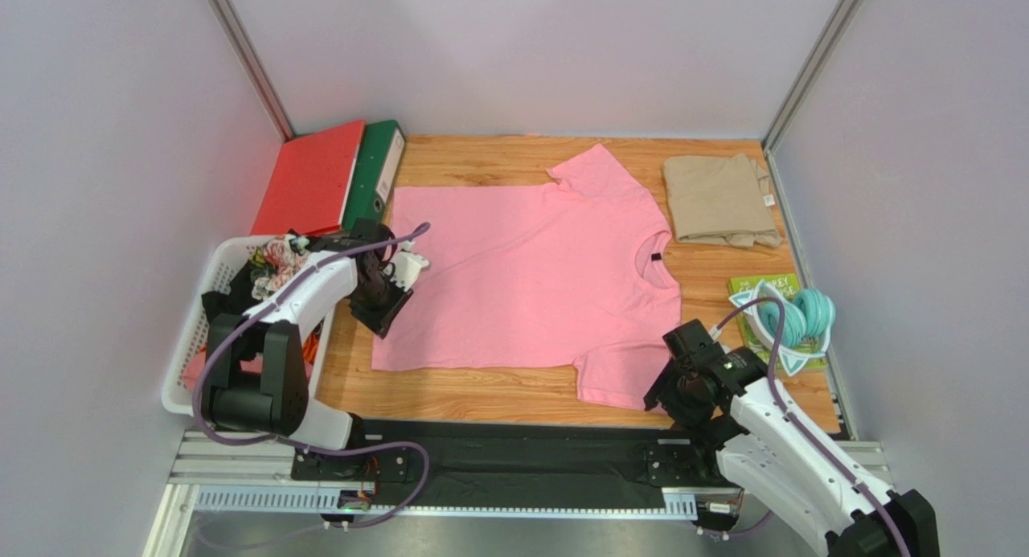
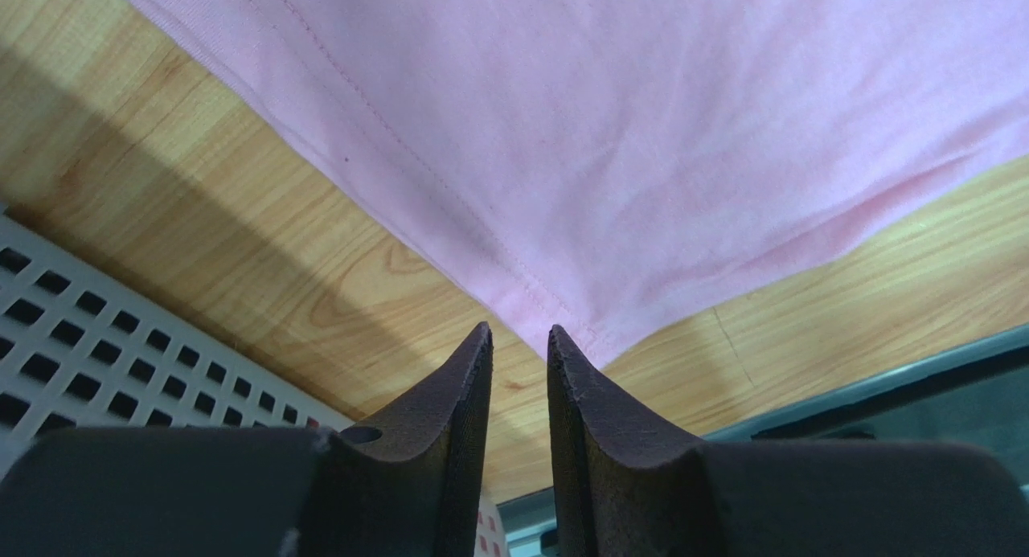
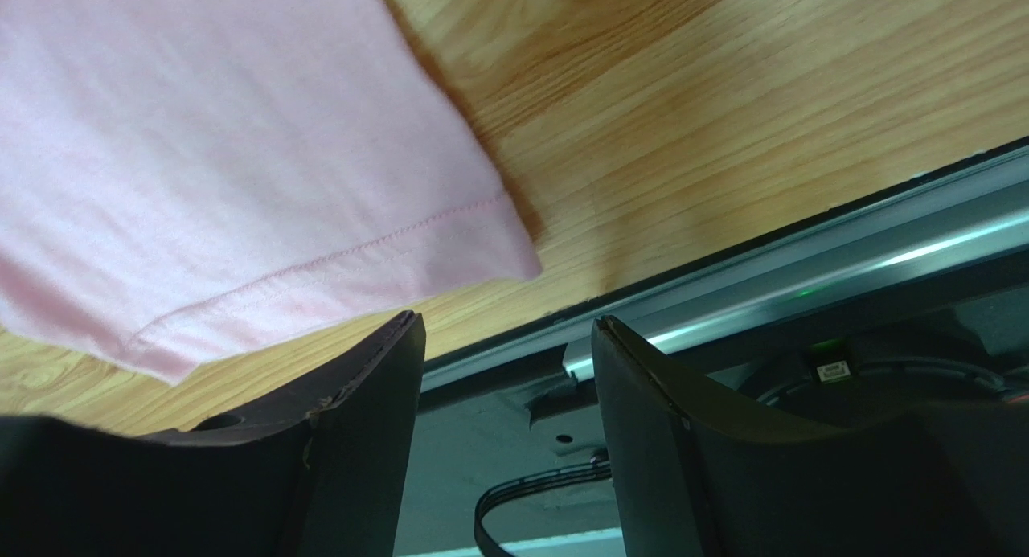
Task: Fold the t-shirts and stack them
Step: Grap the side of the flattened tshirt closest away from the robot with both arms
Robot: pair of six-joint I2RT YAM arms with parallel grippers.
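Note:
A light pink t-shirt [image 1: 532,280] lies spread flat on the wooden table, its neck and small dark label [image 1: 653,257] toward the right. A khaki-beige t-shirt [image 1: 721,199] sits folded at the back right. My left gripper [image 1: 389,306] hovers at the pink shirt's near-left hem corner [image 2: 568,328]. Its jaws [image 2: 519,330] stand narrowly open with nothing between them. My right gripper [image 1: 672,388] is beside the near sleeve [image 1: 622,374]. In the right wrist view it [image 3: 507,318] is open and empty, with the sleeve hem [image 3: 362,250] just left of its fingers.
A white perforated basket [image 1: 199,328] holding cloth items stands at the left edge, close to my left arm. Red [image 1: 308,177] and green [image 1: 377,165] binders lie at the back left. A teal coiled item on a green packet [image 1: 791,322] sits at the right. A black rail [image 1: 507,443] runs along the near edge.

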